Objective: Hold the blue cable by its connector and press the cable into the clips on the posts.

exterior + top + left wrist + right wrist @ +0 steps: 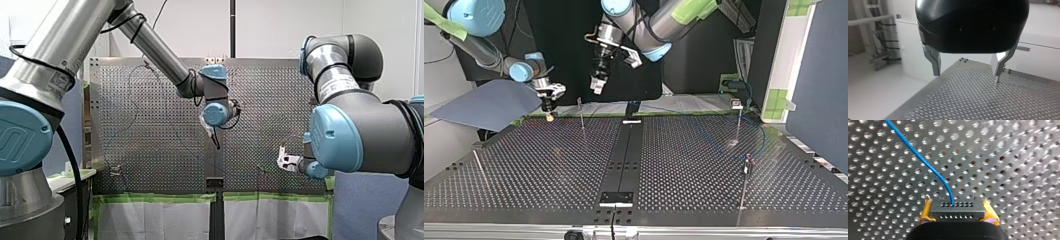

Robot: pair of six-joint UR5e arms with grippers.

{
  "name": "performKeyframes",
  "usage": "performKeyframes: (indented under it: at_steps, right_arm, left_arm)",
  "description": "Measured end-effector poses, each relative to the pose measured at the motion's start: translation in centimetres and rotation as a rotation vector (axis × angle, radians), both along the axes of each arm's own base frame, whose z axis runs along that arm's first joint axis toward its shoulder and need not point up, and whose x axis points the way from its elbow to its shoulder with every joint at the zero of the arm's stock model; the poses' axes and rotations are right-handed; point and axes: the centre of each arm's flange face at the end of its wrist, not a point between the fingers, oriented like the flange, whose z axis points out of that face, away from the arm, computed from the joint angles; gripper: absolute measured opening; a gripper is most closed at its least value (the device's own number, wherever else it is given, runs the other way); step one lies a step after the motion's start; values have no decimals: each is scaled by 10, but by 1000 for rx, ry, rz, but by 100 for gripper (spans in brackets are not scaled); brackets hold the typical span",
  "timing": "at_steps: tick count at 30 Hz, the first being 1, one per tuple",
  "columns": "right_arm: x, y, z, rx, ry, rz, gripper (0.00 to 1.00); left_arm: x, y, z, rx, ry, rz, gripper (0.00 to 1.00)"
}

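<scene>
Right gripper (958, 207) clamps rectangular black connector (958, 213); thin blue cable (923, 161) crosses perforated table (1010, 170). Left gripper (967, 71): metal fingers (934, 61) spread, empty.

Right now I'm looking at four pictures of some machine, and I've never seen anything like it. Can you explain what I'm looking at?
These are two robot arms at a perforated table. One picture looks from behind the arms, one faces them from across the table, and two come from cameras on the wrists. Thin posts stand on the table, and a blue cable runs over it. The right pincer is shut on the cable's black connector. The left pincer is open and holds nothing.
</scene>
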Motion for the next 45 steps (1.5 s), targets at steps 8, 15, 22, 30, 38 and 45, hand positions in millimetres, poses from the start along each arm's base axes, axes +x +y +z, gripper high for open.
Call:
performKeyframes:
  at_steps: [8,15,22,30,38,45]
  right_arm:
    - [-3,5,34,-26,6,0,0]
    - [-8,16,55,-45,4,-21,0]
    - [-12,20,83,-80,0,-41,0]
    - [-15,21,119,-120,-20,-86,0]
    - [-11,25,155,-174,-33,-91,0]
    - [-2,30,169,-200,-40,-76,0]
  left_arm:
    - [-16,23,21,-73,-42,48,98]
    - [-26,41,35,-146,-71,53,98]
    - [-38,56,47,-190,-105,52,98]
    - [-49,71,52,-218,-138,42,98]
    - [-61,83,13,-159,-74,22,98]
    - [-74,93,-33,-137,5,15,98]
